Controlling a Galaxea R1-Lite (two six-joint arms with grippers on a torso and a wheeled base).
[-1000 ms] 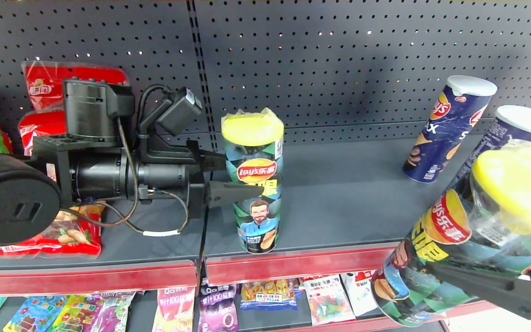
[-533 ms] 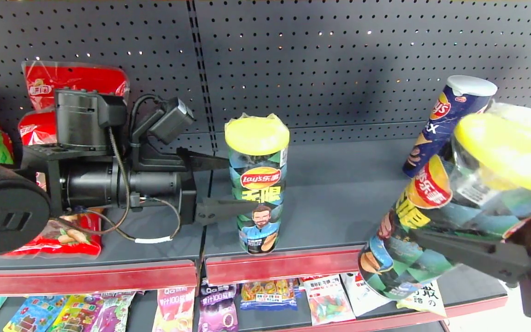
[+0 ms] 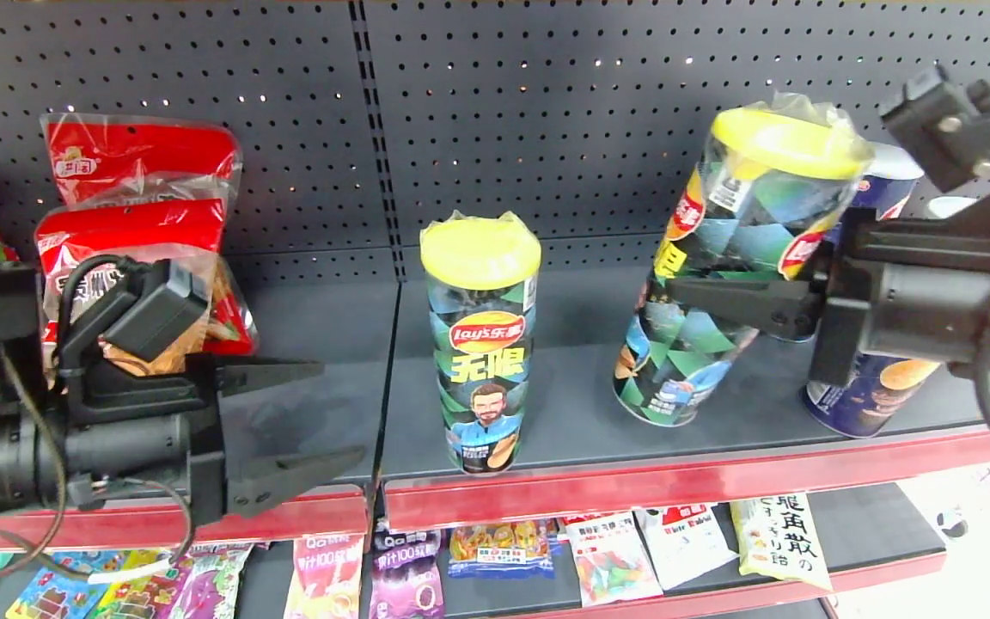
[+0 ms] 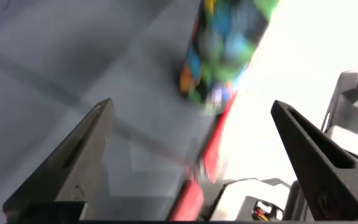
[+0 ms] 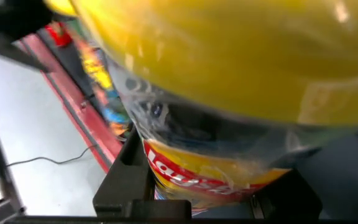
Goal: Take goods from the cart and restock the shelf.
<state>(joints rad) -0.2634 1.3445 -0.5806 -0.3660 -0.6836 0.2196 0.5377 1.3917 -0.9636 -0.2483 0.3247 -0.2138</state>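
Yellow-lidded chip can (image 3: 718,215) clamped in right jaws; left jaws spread, empty.

Left gripper (image 3: 342,411) level, jaws wide apart — right gripper (image 3: 703,282) higher, jaws clamped around a chip can (image 3: 748,211).

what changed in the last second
The left pincer let go of the standing can and backed off to the left, open. The right pincer swung the held can up from below the edge, over the shelf, tilted. The standing can and blue cans stayed put.
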